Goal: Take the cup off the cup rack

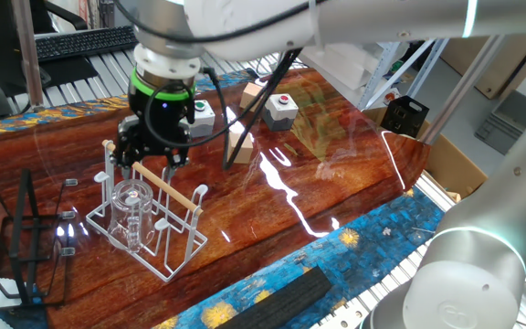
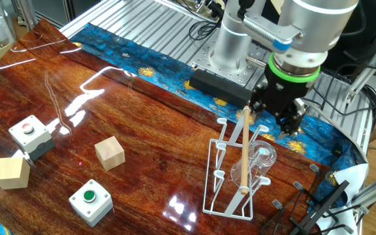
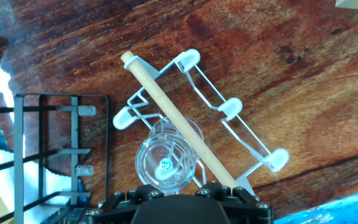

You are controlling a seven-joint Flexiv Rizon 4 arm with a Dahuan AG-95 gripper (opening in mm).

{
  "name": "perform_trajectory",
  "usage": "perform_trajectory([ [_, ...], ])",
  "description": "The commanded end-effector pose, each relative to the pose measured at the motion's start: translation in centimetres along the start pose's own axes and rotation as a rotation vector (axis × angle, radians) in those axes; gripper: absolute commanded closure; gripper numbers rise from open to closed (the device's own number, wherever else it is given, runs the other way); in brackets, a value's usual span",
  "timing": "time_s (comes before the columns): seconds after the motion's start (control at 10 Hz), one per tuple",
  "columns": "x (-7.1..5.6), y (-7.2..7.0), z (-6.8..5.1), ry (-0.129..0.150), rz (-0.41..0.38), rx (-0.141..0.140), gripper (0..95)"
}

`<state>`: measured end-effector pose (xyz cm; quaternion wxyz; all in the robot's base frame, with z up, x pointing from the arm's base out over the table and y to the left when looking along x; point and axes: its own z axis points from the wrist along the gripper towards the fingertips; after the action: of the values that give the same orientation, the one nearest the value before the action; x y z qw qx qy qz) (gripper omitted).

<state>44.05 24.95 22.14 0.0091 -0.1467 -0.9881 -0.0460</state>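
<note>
The cup point(image 1: 133, 206) is a clear glass mug sitting on a peg of the white wire cup rack point(image 1: 173, 260), just beside the rack's light wooden rod point(image 1: 166, 187). It also shows in the other fixed view point(image 2: 264, 156) and in the hand view point(image 3: 166, 163), where I look down onto its upturned base. My gripper point(image 1: 152, 157) hovers directly above the cup and the rod, jaws spread apart and holding nothing. In the other fixed view the gripper point(image 2: 279, 121) stands over the rack's far end point(image 2: 222, 196). The fingertips show at the bottom edge of the hand view.
A black wire stand point(image 1: 21, 251) stands next to the rack point(image 3: 48, 155). Two wooden blocks point(image 2: 109, 153) point(image 2: 12, 173) and two button boxes, green point(image 2: 90, 199) and red point(image 2: 30, 134), lie further along the table. A black bar point(image 1: 272, 297) lies at the table's edge.
</note>
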Motion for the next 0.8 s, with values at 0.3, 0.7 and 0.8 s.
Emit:
perform_trajectory([
  [0.3,-0.3,0.4,0.9,-0.006,0.017,-0.004,38.0],
  [0.7,-0.9,0.9,1.6,-0.012,0.041,-0.005,19.0],
  [0.8,-1.1,1.0,1.8,-0.013,0.045,-0.004,19.0],
])
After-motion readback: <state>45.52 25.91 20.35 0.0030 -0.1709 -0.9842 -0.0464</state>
